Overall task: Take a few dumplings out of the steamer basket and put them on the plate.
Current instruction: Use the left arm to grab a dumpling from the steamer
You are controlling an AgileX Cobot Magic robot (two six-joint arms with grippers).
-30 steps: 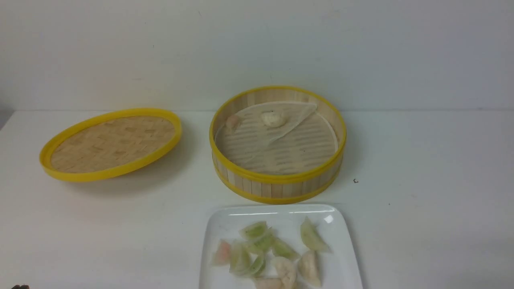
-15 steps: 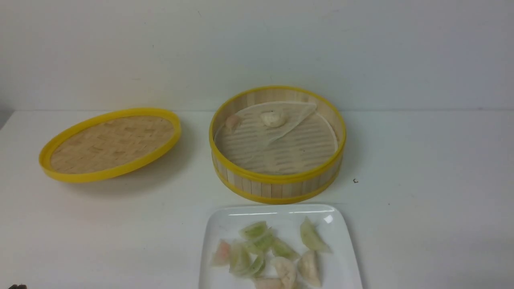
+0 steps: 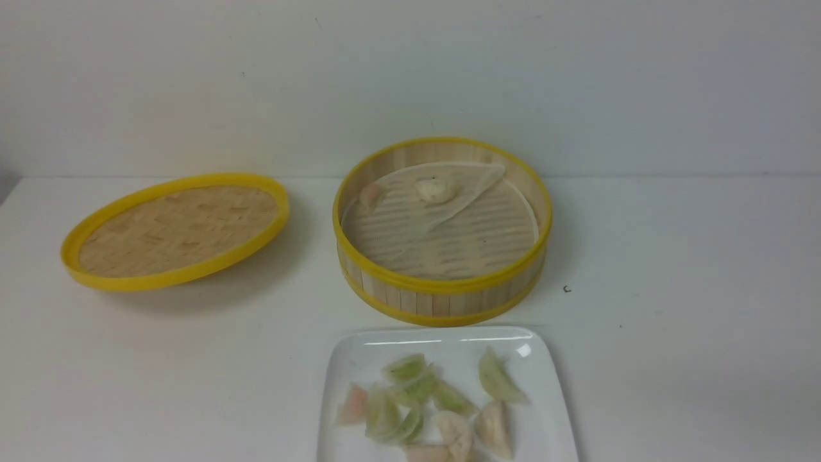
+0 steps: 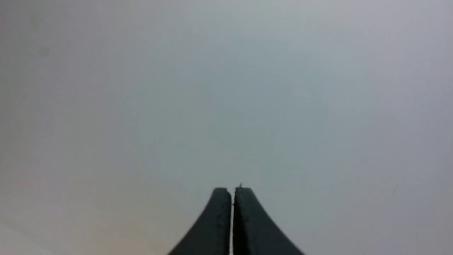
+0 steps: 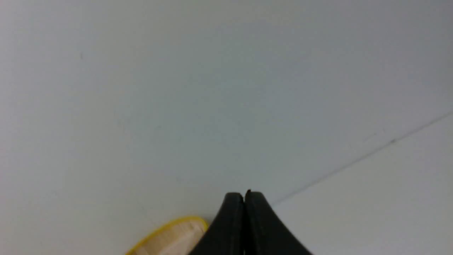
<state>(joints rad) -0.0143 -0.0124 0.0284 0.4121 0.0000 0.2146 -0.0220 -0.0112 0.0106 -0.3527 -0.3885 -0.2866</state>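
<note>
Dumplings (image 3: pixel 437 190) sit in basket (image 3: pixel 442 282); left gripper (image 4: pixel 232 191), right gripper (image 5: pixel 244 194), raised, closed.

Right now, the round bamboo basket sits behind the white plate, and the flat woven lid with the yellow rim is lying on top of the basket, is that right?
Not quite: the lid is off to the left of the basket, as the front view shows. The basket does sit behind the plate.

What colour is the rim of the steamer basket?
Yellow; the basket shows best in the front view.
</note>
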